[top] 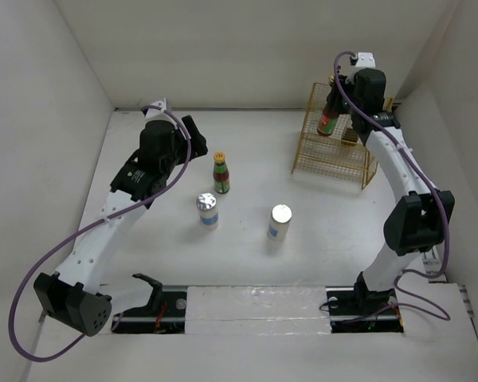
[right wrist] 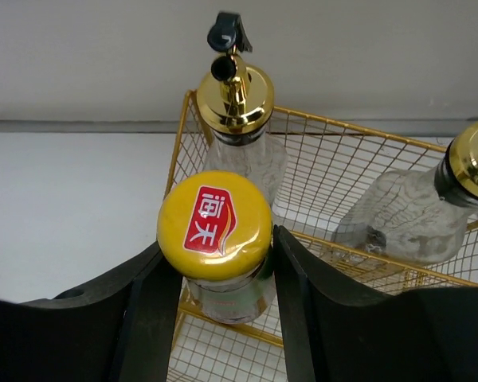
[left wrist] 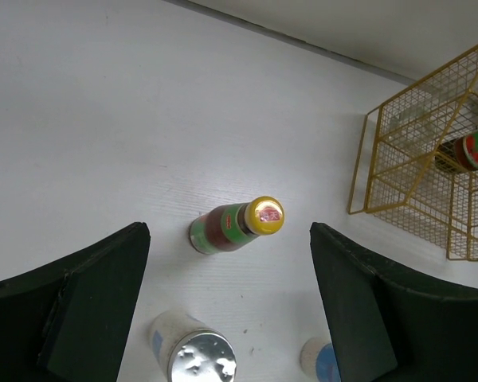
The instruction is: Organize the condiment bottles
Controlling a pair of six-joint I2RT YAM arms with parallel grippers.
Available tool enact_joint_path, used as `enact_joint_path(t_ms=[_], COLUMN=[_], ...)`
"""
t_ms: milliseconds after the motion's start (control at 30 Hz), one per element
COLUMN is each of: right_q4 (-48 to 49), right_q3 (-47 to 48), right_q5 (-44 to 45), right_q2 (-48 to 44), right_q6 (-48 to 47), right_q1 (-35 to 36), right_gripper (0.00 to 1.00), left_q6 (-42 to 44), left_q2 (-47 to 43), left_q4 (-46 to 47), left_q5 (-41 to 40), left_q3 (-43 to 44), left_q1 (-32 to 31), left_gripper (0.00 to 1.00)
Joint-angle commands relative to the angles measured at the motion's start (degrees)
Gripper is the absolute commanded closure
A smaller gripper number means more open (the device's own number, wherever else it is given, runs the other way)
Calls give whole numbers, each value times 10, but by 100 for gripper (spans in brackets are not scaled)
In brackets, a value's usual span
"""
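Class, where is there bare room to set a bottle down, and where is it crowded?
Bare: white table between the red sauce bottle and the gold wire rack; right of the rightmost white silver-topped shaker. Crowded: the rack, with two clear gold-capped glass bottles and a second red bottle in the right gripper.

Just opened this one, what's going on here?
The right gripper is closed on a red sauce bottle at the gold wire rack. Two clear gold-capped bottles already stand in the rack. It is unclear whether the held bottle rests on the rack yet. The left gripper hangs open above the other red sauce bottle, which stands on the table near the two white shakers. Three containers are not yet in the rack.
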Motion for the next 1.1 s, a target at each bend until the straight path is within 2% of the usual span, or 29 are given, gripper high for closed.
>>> enact_joint_path(t_ms=[0,333,367,467,500,567,600,700,733,833,867,933,967,1000,1033,1067], right_q4=[103,143,143,143,143,143,143,128,128,112,112,112,112,120,120,120], right_q3=[-10,-93,-99,-105,-111,-111,-116,-111,-111,-111,-111,-130,-138,-149,-157,-168], right_q5=[8,8,8,3,3,3,3,-4,-4,8,8,14,14,-2,-19,-35], right_q2=[-18,9,16,16,16,16,11,-7,-14,-57,-71,-108,-119,-128,-128,-134], right_q6=[-3,9,9,9,9,14,14,14,14,14,6,-11,-17,-17,-24,-24], right_q1=[-1,5,5,5,5,5,5,5,5,11,18,39,49,75,89,106], right_gripper=[100,100,97,82,69,57,47,33,26,10,8,8,13,25,39,83], left_q6=[12,12,12,12,12,12,12,12,12,12,12,12,12,12,12,12], left_q2=[-15,-15,-15,-15,-15,-15,-15,-20,-20,-20,-20,-20,-20,-20,-26,-26], left_q4=[-1,-1,-1,-1,-1,-1,-1,-1,-1,-1,-6,-13,-13,-13,-19,-19], left_q5=[-12,-12,-6,-6,-6,-6,-6,-6,-6,-13,-13,-19,-24,-24,-24,-31], left_q3=[23,23,23,23,23,23,23,18,18,23,30,48,56,64,77,84], left_q1=[2,2,2,2,2,2,2,2,2,2,2,2,2,2,2,2], left_gripper=[22,22,22,22,22,22,22,22,22,22,22,22,22,22,22,24])
